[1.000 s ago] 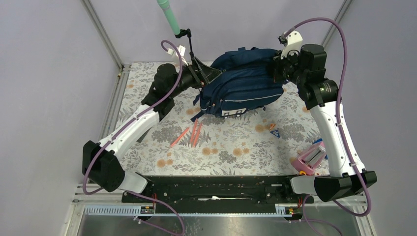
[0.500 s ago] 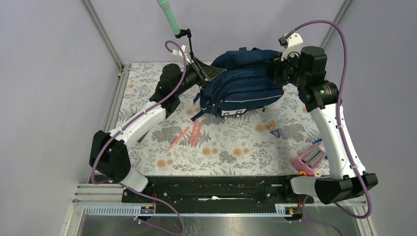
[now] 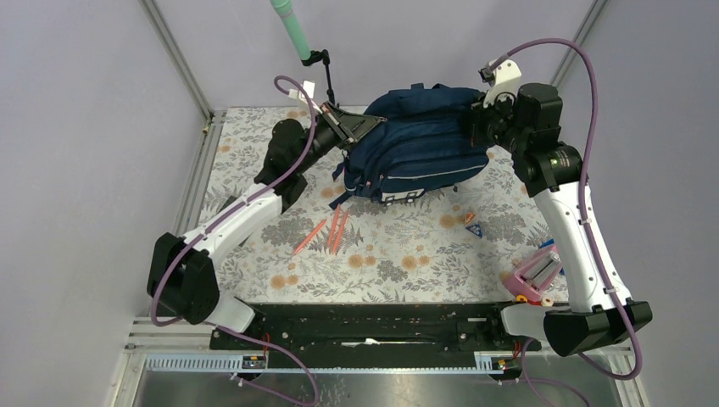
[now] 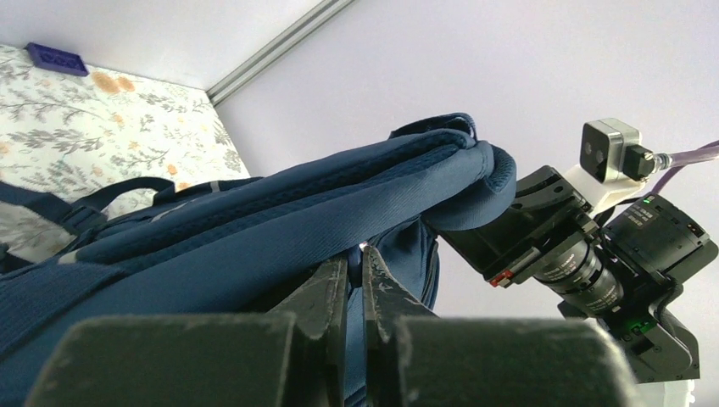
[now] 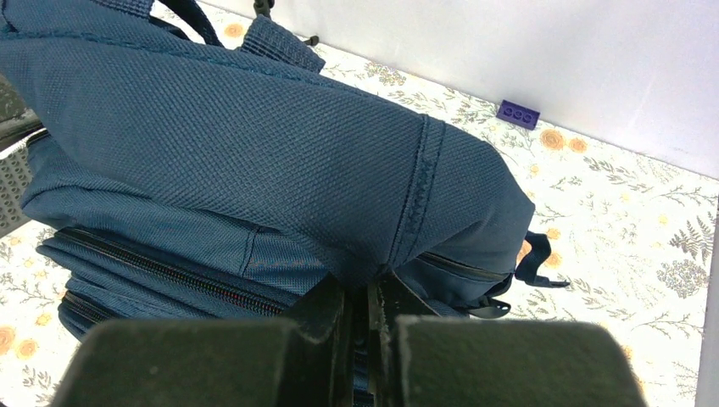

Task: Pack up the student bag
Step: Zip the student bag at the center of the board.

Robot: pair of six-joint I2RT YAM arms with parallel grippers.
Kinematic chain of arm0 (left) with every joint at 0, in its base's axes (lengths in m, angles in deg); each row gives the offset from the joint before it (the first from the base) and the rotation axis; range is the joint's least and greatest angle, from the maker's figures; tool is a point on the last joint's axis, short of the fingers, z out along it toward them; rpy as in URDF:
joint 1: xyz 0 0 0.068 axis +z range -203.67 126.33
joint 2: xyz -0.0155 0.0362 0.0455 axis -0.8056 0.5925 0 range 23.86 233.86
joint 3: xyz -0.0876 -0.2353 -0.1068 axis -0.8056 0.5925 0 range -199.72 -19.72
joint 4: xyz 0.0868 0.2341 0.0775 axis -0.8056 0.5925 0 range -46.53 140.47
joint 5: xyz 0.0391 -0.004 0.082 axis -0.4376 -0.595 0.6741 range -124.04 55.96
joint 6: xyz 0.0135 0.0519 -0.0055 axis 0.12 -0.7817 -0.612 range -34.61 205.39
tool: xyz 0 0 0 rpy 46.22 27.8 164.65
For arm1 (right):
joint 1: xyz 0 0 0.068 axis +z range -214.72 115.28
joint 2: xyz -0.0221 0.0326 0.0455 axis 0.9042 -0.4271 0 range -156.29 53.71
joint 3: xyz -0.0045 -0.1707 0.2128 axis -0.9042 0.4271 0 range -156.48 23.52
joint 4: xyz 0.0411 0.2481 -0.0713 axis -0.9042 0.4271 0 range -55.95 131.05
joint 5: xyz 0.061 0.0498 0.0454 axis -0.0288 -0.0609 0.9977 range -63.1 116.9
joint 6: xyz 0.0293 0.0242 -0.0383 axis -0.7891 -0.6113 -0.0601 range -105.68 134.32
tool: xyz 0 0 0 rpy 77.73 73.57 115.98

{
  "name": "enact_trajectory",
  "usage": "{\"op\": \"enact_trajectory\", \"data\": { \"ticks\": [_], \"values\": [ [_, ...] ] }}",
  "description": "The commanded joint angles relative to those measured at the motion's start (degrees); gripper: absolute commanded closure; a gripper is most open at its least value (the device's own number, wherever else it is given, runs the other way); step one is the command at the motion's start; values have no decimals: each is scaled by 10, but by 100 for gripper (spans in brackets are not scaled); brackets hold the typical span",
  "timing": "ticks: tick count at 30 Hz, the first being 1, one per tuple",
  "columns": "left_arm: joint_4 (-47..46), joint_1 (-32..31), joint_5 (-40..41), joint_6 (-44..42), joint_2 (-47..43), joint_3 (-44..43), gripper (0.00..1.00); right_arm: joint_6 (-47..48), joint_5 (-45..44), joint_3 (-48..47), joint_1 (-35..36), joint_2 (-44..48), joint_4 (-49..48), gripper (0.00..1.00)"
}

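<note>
Nearest the arm bases, on the near side of the student bag [image 3: 417, 148], a floral-print cloth [image 3: 398, 263] covers the table. On it lie a few thin orange sticks [image 3: 328, 231], a small blue triangular piece [image 3: 475, 229] and, nearer and to the bag's right, a pink boxy case [image 3: 532, 277].

The bag itself is a bulky navy backpack of coarse woven fabric, with pale reflective strips, long zip lines and ribbed seams. It sits mid-table toward the far wall, its body bulging upward between the two arms.

The left arm reaches forward low and long to the bag's left end. The left gripper [image 4: 358, 259] has its dark fingers pressed together, pinching the bag's cloth. The right arm rises steeply, bends at the elbow and comes in at the bag's right end. The right gripper [image 5: 367, 292] is likewise squeezed tight, on a fold of the bag below a stitched seam.

The left wrist view shows the right arm's wrist camera and black gripper body nosed into the rounded padded edge. Only the right wrist view shows the fabric's fine weave and a red-toothed zip.

Beyond the bag, by the far wall, a small purple brick [image 5: 517, 113] lies on the cloth.
</note>
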Motion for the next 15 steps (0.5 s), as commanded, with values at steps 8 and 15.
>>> {"op": "enact_trajectory", "data": {
  "ticks": [8,15],
  "values": [
    [-12,18,91,-34,-106,81,100,-37,-122,13,10,30,-73,100],
    [-7,51,89,-33,-137,140,100,-77,-197,6,10,33,-74,100]
  ]
}}
